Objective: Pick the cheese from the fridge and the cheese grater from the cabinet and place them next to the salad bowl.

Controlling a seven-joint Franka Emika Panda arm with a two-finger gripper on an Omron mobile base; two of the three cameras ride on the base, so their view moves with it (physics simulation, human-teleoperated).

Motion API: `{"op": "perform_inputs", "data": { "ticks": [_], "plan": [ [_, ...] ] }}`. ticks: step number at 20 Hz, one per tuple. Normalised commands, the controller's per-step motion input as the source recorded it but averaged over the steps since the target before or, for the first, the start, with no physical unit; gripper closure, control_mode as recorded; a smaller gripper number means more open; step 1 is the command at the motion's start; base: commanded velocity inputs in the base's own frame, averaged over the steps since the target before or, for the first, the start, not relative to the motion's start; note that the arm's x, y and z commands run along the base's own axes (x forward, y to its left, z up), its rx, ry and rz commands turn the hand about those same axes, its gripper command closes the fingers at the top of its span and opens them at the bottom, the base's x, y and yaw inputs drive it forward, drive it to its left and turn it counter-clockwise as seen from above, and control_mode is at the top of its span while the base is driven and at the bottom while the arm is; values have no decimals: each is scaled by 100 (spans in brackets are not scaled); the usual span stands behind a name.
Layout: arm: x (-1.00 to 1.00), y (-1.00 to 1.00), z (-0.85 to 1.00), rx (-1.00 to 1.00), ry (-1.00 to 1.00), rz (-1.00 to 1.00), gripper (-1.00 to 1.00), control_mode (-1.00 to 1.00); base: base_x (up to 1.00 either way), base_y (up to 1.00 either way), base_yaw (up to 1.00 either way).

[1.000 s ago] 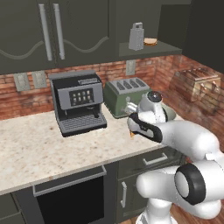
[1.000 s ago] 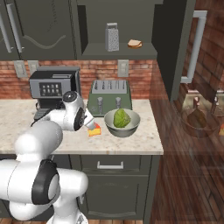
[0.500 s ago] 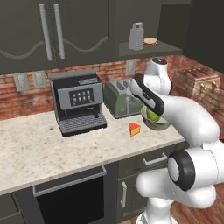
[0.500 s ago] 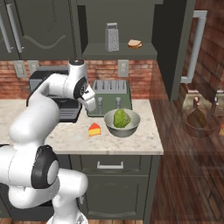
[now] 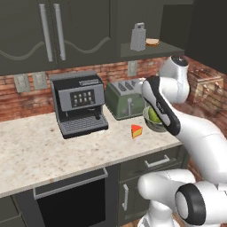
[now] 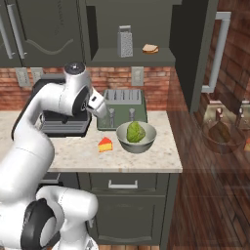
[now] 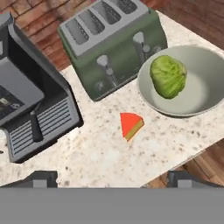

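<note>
The cheese (image 5: 136, 131) (image 6: 105, 144) (image 7: 131, 125), an orange wedge with a red side, lies on the counter just left of the salad bowl (image 6: 147, 140) (image 7: 205, 103), apart from it. The bowl holds a green lettuce ball. My gripper (image 6: 105, 112) (image 7: 113, 178) hangs open and empty above the cheese, in front of the toaster. The grey cheese grater (image 5: 138, 37) (image 6: 125, 42) stands upright on the shelf of the open cabinet (image 6: 132, 59). In the left base view my arm hides part of the bowl (image 5: 149, 124). The fridge shows at the far right by its long silver handle (image 6: 216, 53).
A green four-slot toaster (image 5: 123, 99) (image 6: 122, 108) (image 7: 109, 41) stands behind the bowl and cheese. A black coffee machine (image 5: 79, 104) (image 7: 26, 100) is to its left. A bread slice (image 6: 150, 48) lies beside the grater. Closed cabinet doors (image 5: 53, 31) hang at upper left.
My arm has risen from low over the cheese to a spot higher up, in front of the toaster. The cheese stays on the counter beside the bowl.
</note>
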Motion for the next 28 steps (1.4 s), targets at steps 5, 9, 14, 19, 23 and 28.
{"op": "perform_inputs", "data": {
  "ticks": [5,9,14,19,23,28],
  "plan": [
    [-19,-9,65,-33,-29,32,-100,-100,0,0,0],
    [0,-30,69,-30,-29,21,-100,-100,0,0,0],
    [2,-21,69,-9,-22,-2,-100,-100,0,0,0],
    [8,-6,37,2,-10,-10,-100,-100,0,0,0],
    [4,0,3,2,-1,-3,-100,-100,0,0,0],
    [2,-13,4,0,-4,2,-100,-100,0,0,0]
  ]
}}
